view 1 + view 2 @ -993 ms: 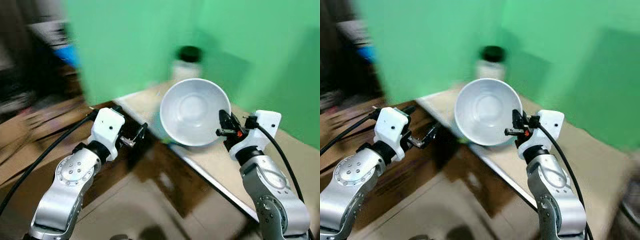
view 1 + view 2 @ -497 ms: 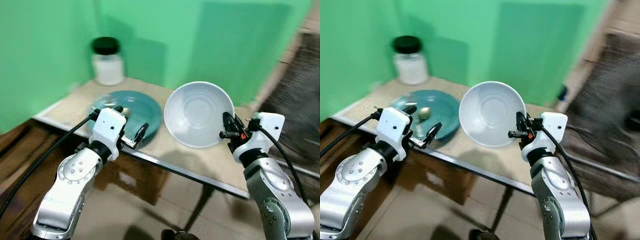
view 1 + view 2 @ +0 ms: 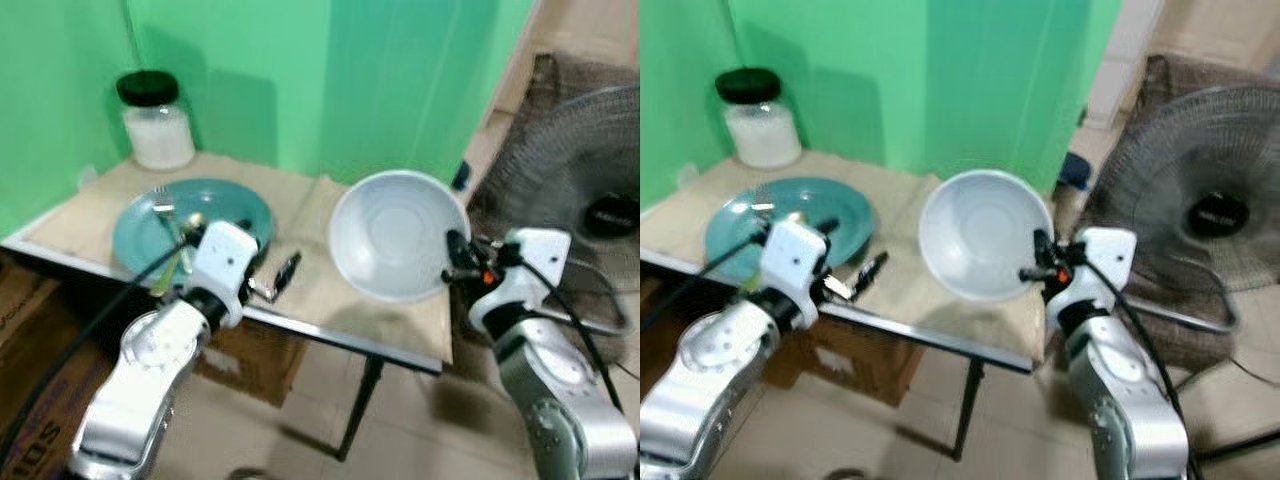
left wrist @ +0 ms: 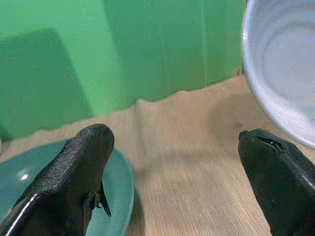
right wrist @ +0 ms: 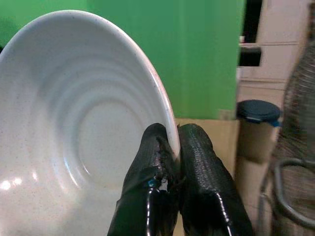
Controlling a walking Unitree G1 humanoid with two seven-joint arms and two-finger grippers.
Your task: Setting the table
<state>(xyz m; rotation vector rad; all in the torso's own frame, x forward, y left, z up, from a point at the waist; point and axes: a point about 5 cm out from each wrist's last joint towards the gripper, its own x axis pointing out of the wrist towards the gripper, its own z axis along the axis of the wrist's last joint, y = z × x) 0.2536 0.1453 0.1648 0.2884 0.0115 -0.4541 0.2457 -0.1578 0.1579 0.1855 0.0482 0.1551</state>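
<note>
Green backdrop wall [image 3: 300,80] behind a small beige cloth-covered table [image 3: 310,290] on thin dark legs; grey mesh floor fan [image 3: 1200,210] stands off the table's right end. Cardboard box [image 3: 40,330] sits under the table on the left.

On the table: round teal plate [image 3: 215,205] at the left, with a fork [image 3: 165,205] and a small bit of something lying on it, too blurred to name. Glass jar with black lid and white contents [image 3: 157,120] at the back left corner, apart from the plate.

White ceramic bowl [image 3: 395,235] is held in the air over the table's right half, tilted so its inside faces the camera, not touching the cloth. Right gripper [image 5: 170,147] has both fingers pinched together on the bowl's rim, one inside, one outside. Left gripper [image 4: 172,162] hovers low over the cloth just beside the plate's edge, fingers wide apart, holding nothing.

Step in hand, likely: carry the bowl on to the right, away from the plate. To do well: keep the bowl steady, since a rim pinch lets it swing; don't lower or release it yet. Keep clear of the plate and left gripper.
</note>
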